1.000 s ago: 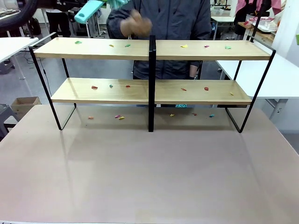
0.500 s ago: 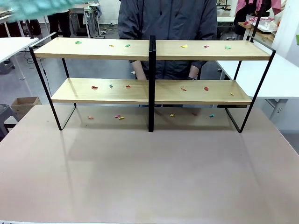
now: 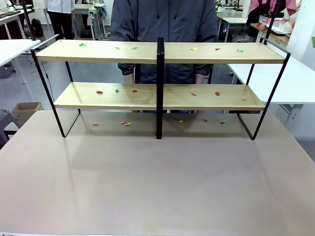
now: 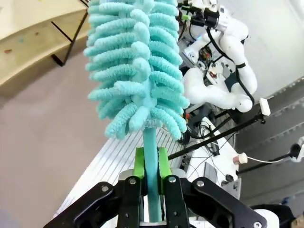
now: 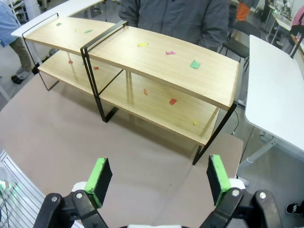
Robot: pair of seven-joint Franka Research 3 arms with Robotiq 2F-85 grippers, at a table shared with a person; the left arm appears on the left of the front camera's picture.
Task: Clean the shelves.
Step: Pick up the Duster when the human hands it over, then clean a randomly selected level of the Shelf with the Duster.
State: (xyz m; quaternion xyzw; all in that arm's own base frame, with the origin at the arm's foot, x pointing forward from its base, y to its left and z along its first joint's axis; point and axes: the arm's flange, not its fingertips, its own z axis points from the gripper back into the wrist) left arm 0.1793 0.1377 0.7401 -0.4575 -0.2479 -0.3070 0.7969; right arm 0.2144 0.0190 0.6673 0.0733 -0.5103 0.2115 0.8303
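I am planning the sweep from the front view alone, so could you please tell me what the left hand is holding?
Observer: The left hand is shut on the handle of a teal duster, with the green pads on either side of it.
Operator: Thank you. How does the duster sit in the grip?
Observer: Its fluffy head stands straight out beyond the pads, in line with the fingers.
Operator: And the right hand, please?
Observer: The right hand is open and holds nothing. It faces the shelves from over the table.
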